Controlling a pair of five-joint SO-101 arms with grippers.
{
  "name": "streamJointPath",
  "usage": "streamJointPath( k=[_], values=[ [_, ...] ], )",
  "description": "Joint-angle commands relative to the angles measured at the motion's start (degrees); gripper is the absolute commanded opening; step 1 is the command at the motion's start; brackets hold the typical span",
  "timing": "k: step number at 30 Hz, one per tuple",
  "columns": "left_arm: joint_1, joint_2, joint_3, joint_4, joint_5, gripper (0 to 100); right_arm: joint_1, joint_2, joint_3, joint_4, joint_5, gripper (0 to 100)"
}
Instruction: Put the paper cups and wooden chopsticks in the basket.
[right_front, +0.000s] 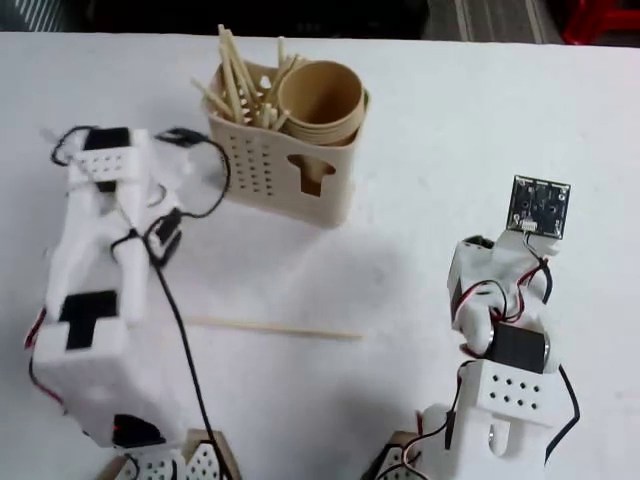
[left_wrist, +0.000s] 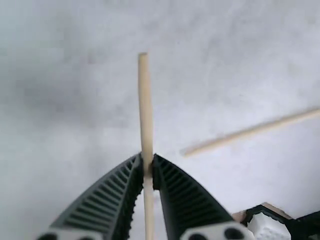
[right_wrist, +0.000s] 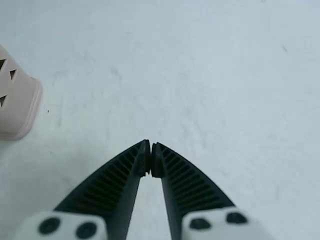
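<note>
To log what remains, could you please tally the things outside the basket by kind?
Chopsticks: 2, one on the table, one in the left gripper.
Cups: 0, stacked in the basket.
Total: 2.

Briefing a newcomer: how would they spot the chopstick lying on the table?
On the table, look in front of the basket. The loose chopstick lies flat, alone; others stand in the basket, the held chopstick is in the left gripper.
</note>
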Motion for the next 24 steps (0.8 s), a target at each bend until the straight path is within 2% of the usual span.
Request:
streamJointPath(
  k=[1,7,10,14,20,24],
  values=[
    [-2.0,-9.0,-2.4,1.7,-0.6,2,-0.3,-0.6,-1.1,-1.2,0.1,1.8],
    [-2.2,-18.9,-2.8,1.2,-0.2,2,-0.3,-0.6,-1.1,-1.2,0.1,1.8],
    [0.5,-25.1,-2.9,0.4,0.1,2,-0.3,-0.6,-1.1,-1.2,0.1,1.8],
    [5.1,-33.6,-2.9,-3.1,6.8,2,-0.3,-0.6,-1.1,-1.2,0.1,1.8],
    [12.4,-42.2,-2.9,-17.8,17.4,2,-0.3,-0.6,-1.1,-1.2,0.1,1.8],
    [15.4,-43.6,-2.9,-29.9,21.2,2,-0.5,-0.6,-0.8,-1.2,0.1,1.8]
  ],
)
